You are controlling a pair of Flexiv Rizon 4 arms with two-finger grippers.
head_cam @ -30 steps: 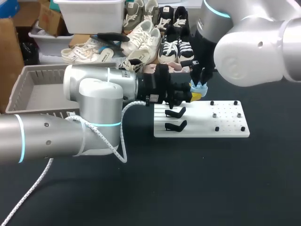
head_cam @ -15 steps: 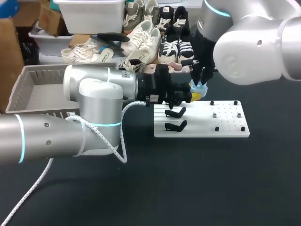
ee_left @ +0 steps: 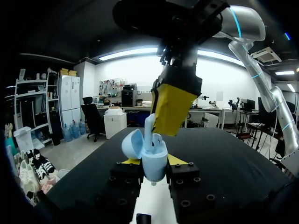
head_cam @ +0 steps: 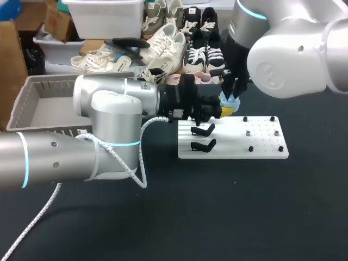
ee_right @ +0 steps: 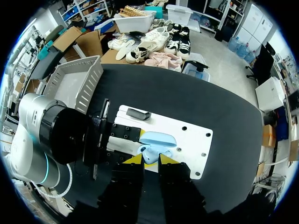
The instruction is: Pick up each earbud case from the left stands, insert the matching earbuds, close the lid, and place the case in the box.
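clamping the open case (ee_left: pixel 154 163) with left hand (ee_left: pixel 153 161); whether right hand (ee_right: pixel 150 159) grips earbud (ee_left: pixel 149 129) is unclear.

1. Silver-grey jointed left arm (head_cam: pixel 103 114): enters from the left, forearm level, wrist horizontal.
2. Black left gripper (head_cam: pixel 216 111): 2 yellow-tipped fingers clamped on a pale blue open earbud case (ee_left: pixel 154 164).
3. Silver-grey right arm (head_cam: pixel 288 54): enters from the right, wrist vertical.
4. Black right gripper (head_cam: pixel 231 93): points down just above the left gripper, 2 fingers pinching a white earbud (ee_left: pixel 149 129).
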